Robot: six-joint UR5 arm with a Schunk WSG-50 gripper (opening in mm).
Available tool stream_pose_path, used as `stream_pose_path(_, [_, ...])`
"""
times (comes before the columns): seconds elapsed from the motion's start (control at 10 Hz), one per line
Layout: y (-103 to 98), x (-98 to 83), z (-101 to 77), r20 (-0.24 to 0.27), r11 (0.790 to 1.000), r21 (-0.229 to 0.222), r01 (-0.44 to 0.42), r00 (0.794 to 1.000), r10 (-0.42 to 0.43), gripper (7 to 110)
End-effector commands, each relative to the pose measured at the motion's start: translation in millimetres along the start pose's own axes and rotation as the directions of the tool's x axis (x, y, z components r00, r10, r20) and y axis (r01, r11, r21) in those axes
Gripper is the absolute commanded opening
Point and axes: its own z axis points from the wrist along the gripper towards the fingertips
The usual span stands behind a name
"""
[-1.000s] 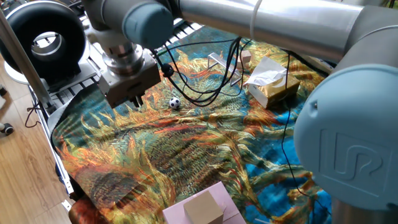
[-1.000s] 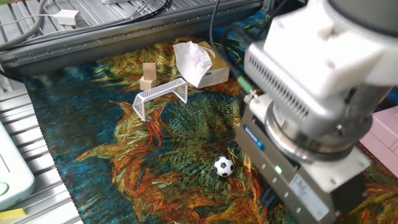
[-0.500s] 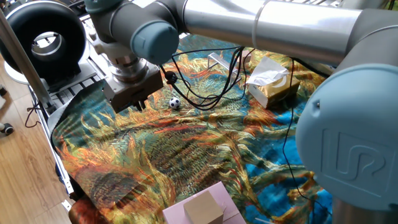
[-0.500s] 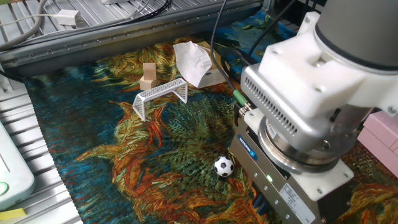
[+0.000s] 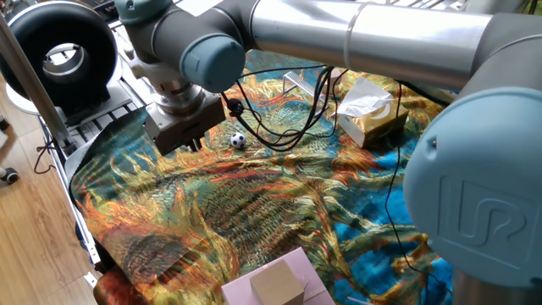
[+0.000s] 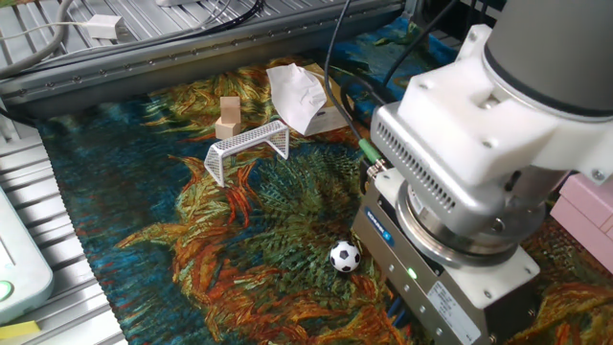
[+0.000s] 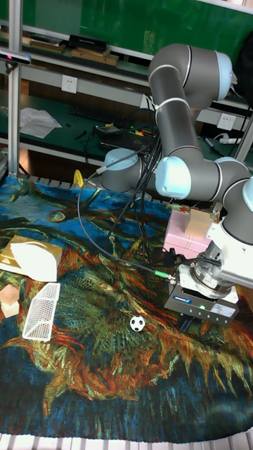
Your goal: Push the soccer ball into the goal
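The soccer ball [image 5: 238, 141] [image 6: 345, 256] [image 7: 137, 323] is a tiny white ball with black patches, resting on the patterned cloth. My gripper [image 5: 192, 145] [image 7: 187, 324] hangs low just beside it, a short gap away and not touching. Its dark fingertips sit close together with nothing between them. In the other fixed view the fingers show partly below the gripper's body. The goal [image 6: 247, 149] [image 7: 41, 311] [image 5: 296, 82] is a small silver mesh frame standing across the cloth, on the ball's far side from the gripper.
A tan tissue box [image 5: 373, 114] [image 6: 306, 96] [image 7: 31, 259] and a small wooden block [image 6: 228, 117] stand near the goal. A pink box [image 7: 186, 232] sits behind the gripper. Black cables [image 5: 279, 119] trail over the cloth near the ball.
The gripper has come down closer to the cloth and shifted slightly toward the ball. The ball and goal have not moved.
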Motion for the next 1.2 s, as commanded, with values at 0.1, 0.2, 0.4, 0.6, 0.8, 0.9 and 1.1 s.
stream_pose_path(0.1, [2.7,16.5,-0.7,-0.067,1.000,-0.017,0.014,0.998,-0.015,7])
stream_pose_path(0.2, [4.2,16.6,-0.7,-0.068,1.000,-0.023,0.020,0.997,-0.021,7])
stream_pose_path(0.4, [10.1,15.7,-0.8,-0.063,0.999,-0.047,0.017,0.998,-0.020,7])
stream_pose_path(0.6, [18.2,11.8,-1.1,-0.048,0.997,-0.078,0.012,0.999,-0.016,7])
stream_pose_path(0.8, [17.4,12.1,-1.1,-0.049,0.997,-0.076,0.020,0.999,-0.023,7])
stream_pose_path(0.9, [17.3,12.5,-1.1,-0.050,0.997,-0.076,0.021,0.998,-0.025,7])
stream_pose_path(1.1, [18.6,14.5,-1.3,-0.058,0.997,-0.081,0.016,0.998,-0.021,7])
